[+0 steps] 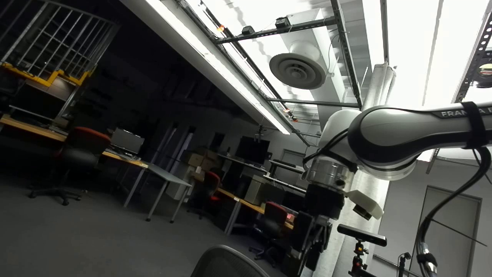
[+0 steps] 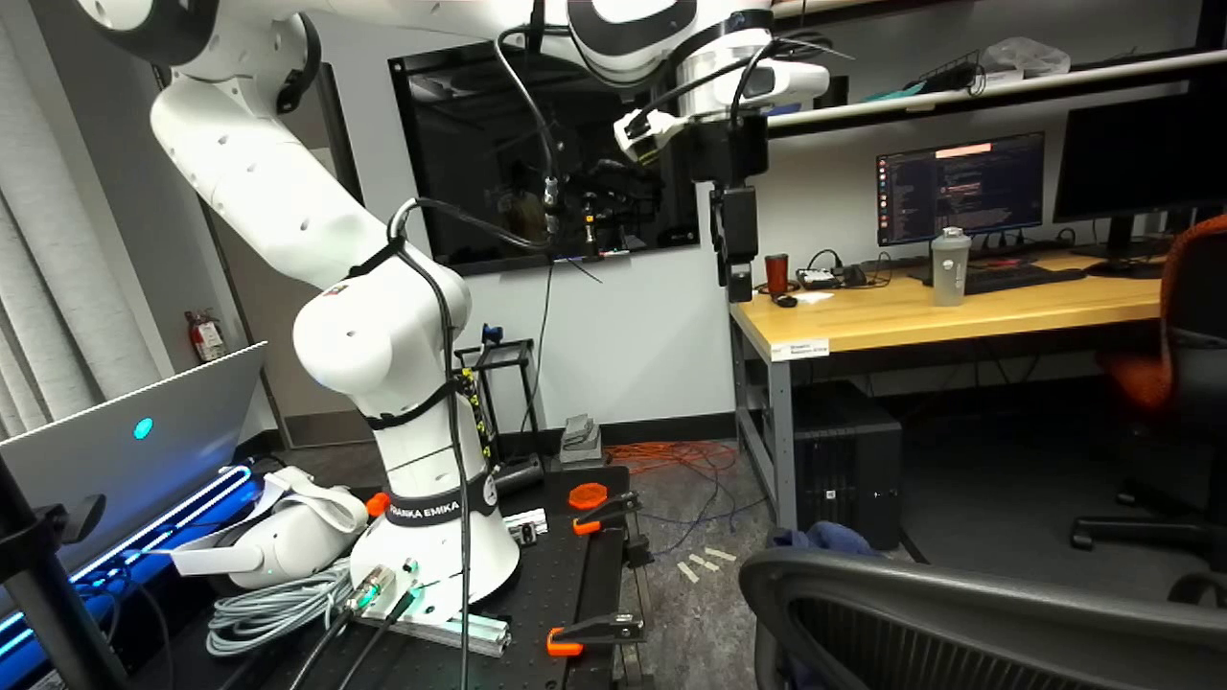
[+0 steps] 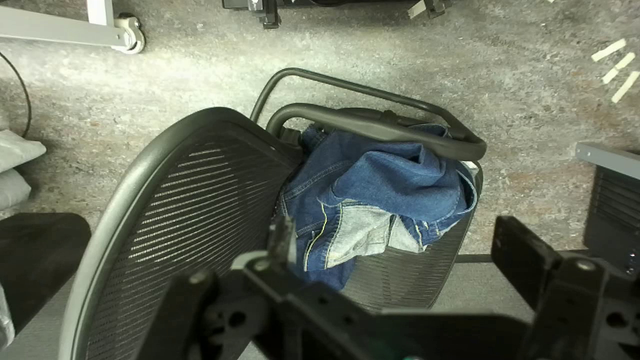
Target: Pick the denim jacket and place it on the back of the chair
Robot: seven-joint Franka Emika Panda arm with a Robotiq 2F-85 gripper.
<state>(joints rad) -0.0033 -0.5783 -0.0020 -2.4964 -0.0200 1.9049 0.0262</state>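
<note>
The gripper [image 3: 395,235] is spread wide above the denim jacket [image 3: 395,177] (crumpled on the chair seat [image 3: 400,280]), probably for grasping it.

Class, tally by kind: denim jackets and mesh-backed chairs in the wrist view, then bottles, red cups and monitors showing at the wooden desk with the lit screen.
Denim jacket: 1
Mesh-backed chair: 1
Bottle: 1
Red cup: 1
Monitors: 2
Total: 6

In an exterior view, ceiling light [image 1: 211,57] and ceiling [image 1: 407,50] blown white; left background near black. In an exterior view, moderate light; reflections on wall screen [image 2: 451,192]; deep shadow under desk [image 2: 891,321]. Wrist view: pale glare across floor [image 3: 150,90]; hand [image 3: 395,232] dark, out of focus.
</note>
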